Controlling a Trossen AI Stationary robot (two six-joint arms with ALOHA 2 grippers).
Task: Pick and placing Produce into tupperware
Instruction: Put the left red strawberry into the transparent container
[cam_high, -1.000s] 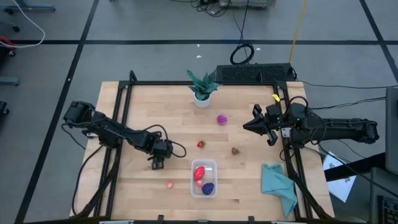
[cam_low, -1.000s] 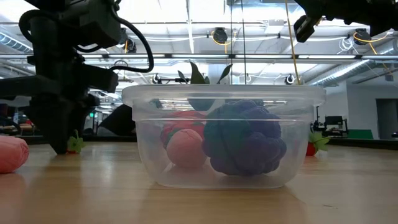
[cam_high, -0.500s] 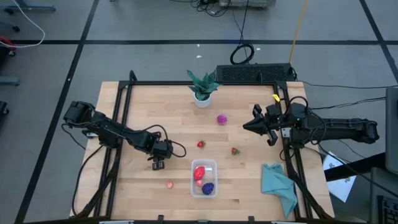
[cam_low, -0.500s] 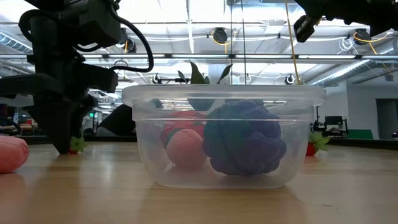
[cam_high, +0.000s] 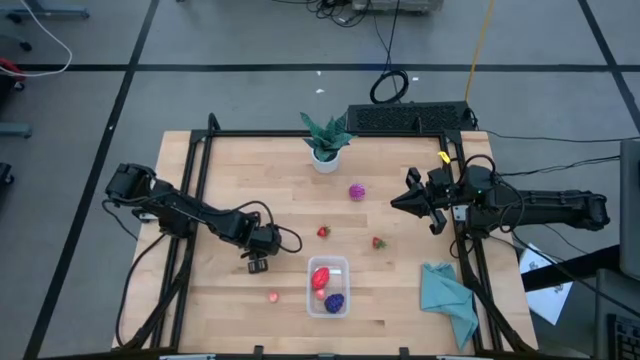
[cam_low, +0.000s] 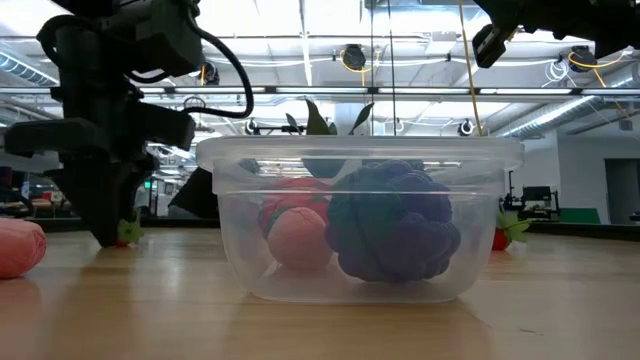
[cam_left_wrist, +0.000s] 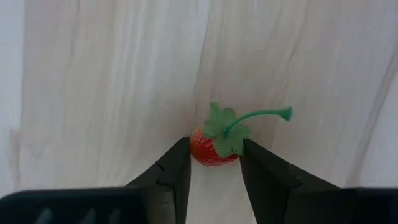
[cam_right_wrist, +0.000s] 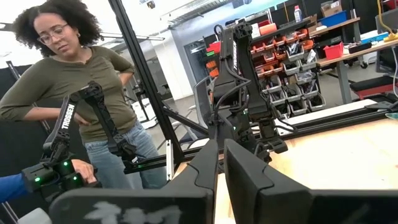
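The clear tupperware (cam_high: 328, 286) (cam_low: 360, 220) sits near the table's near edge and holds a red, a pinkish and a dark purple piece. My left gripper (cam_high: 257, 264) (cam_left_wrist: 216, 149) stands just left of it, pointing down, shut on a small red strawberry (cam_left_wrist: 213, 148) (cam_low: 125, 232). On the wood lie a pink piece (cam_high: 273, 296) (cam_low: 18, 247), two more strawberries (cam_high: 323, 232) (cam_high: 378, 242) and a magenta piece (cam_high: 356, 191). My right gripper (cam_high: 395, 203) (cam_right_wrist: 221, 152) hovers shut over the table's right side. My left gripper pinches the strawberry's red body (cam_left_wrist: 208, 154) between its two fingers (cam_left_wrist: 177, 169), one on each side. It comes from above, pointing down. The strawberry rests on the table, its green leaf cap and stem (cam_left_wrist: 261, 114) sticking out past the fingertips.
A green potted plant in a white pot (cam_high: 326, 140) stands at the far edge. A teal cloth (cam_high: 448, 295) lies at the near right corner. A black frame (cam_high: 195, 180) borders the table. A person (cam_right_wrist: 87, 93) stands beyond the table in the right wrist view.
My left gripper has shifted slightly toward the table's right, toward the tupperware, and now stands over the strawberry that showed beside it in the low view.
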